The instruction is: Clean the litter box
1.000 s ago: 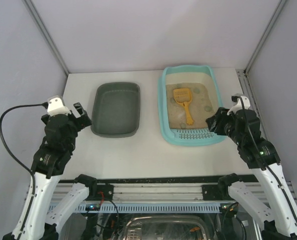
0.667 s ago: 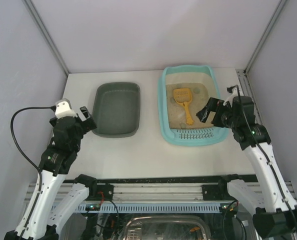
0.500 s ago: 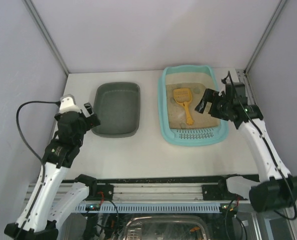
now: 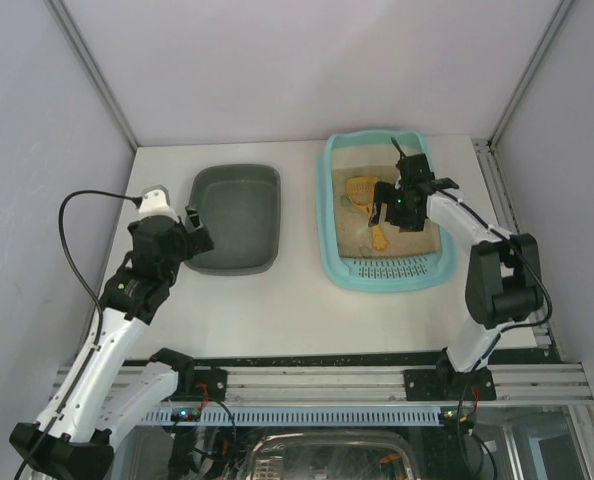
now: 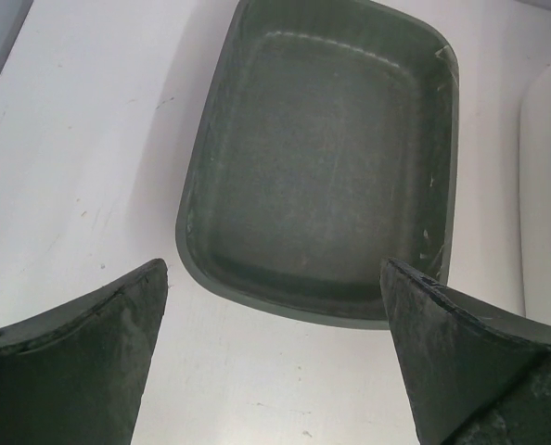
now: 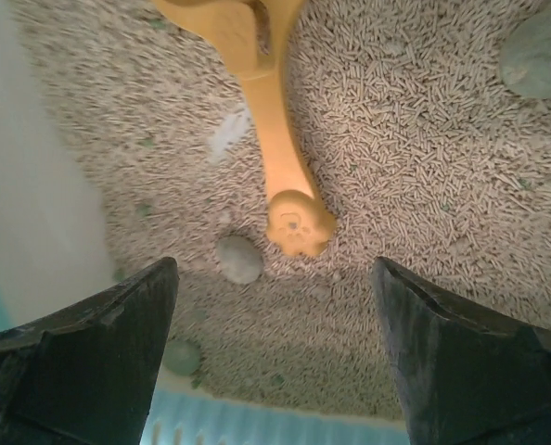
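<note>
The light-teal litter box (image 4: 326, 222) sits at the back right of the table, with beige pellet litter (image 6: 415, 185) inside. On the litter lies a yellow-orange scoop (image 4: 364, 191); its paw-shaped handle end (image 6: 299, 225) points toward the perforated strip (image 6: 257, 428). Grey-green lumps (image 6: 239, 259) rest in the litter beside the handle. My right gripper (image 4: 391, 207) hangs open just above the litter, the handle end a little ahead of its gap (image 6: 275, 278), holding nothing. My left gripper (image 4: 192, 236) is open over bare table (image 5: 274, 278), short of the tub's near rim.
A dark grey-green tub (image 5: 322, 158) stands left of the litter box and holds nothing. Another lump (image 6: 538, 54) lies far right in the litter. Grey walls enclose the table on three sides, with metal rails (image 4: 497, 190) along the right edge.
My right arm swung from beside the litter box's right rim to over the litter, and its gripper went from partly open to wide open. My left arm moved right toward the tub.
</note>
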{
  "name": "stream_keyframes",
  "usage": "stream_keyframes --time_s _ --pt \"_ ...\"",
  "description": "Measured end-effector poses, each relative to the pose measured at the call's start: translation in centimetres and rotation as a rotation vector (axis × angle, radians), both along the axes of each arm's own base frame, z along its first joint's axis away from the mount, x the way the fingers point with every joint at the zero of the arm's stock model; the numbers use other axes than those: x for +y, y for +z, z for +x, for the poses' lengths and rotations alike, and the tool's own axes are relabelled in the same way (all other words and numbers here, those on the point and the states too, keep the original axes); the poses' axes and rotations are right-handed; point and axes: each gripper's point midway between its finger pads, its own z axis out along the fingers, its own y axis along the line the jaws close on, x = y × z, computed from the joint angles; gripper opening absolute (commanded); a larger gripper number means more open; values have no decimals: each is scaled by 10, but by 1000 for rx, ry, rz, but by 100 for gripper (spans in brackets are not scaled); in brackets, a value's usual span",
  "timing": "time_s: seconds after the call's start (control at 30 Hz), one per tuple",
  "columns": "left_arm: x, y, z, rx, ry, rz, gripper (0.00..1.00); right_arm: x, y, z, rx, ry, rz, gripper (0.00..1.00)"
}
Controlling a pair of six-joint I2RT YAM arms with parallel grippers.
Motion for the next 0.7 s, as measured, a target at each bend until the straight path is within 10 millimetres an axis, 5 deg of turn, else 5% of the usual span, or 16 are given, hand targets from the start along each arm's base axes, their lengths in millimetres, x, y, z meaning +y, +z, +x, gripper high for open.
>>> stream_keyframes --time_s 0.1,0.47,0.53,0.7 --pt "0 1 1 -7 4 2 100 -1 -29 2 56 10 -23 85" --pt "1 -8 6 28 10 26 100 11 -79 23 85 34 -7 74" --pt "2 -8 6 26 18 30 100 12 -85 26 94 35 -8 67" --pt "5 -7 6 22 33 37 100 20 -85 45 51 45 -4 26"
